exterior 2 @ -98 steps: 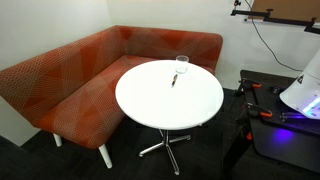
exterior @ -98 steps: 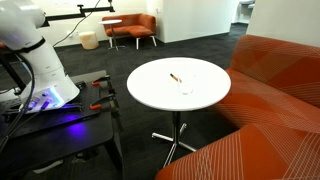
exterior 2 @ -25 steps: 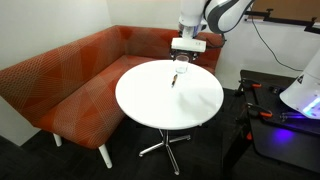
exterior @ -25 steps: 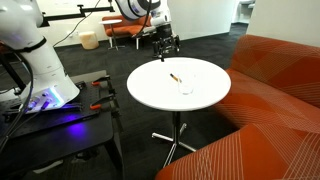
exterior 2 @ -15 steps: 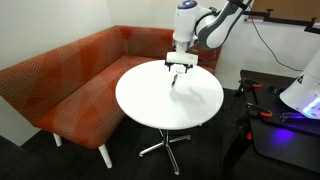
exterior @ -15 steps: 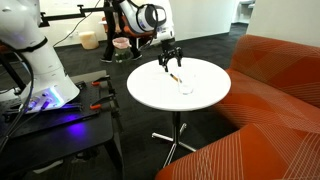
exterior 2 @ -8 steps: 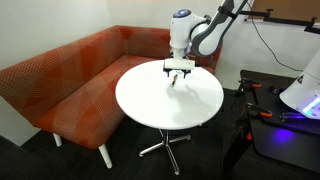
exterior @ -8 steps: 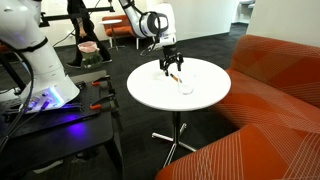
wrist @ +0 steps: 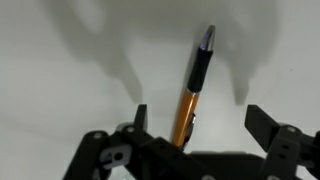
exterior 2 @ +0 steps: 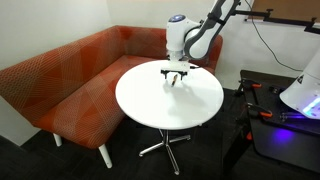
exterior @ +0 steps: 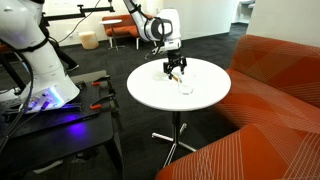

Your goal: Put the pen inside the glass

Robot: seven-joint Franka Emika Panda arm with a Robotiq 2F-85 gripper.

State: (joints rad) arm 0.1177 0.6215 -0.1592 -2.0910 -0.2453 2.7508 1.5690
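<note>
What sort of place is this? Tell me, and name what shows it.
Probably an office lounge: an orange upholstered corner sofa, a round white pedestal table, and more orange seating on dark carpet beyond.

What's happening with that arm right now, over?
Claw open, fingers either side of pen. Pen flat on table, not gripped. Glass stands apart nearby. Nothing in the way.

Exterior views sharing the table (exterior: 150,90) — wrist close overhead
</note>
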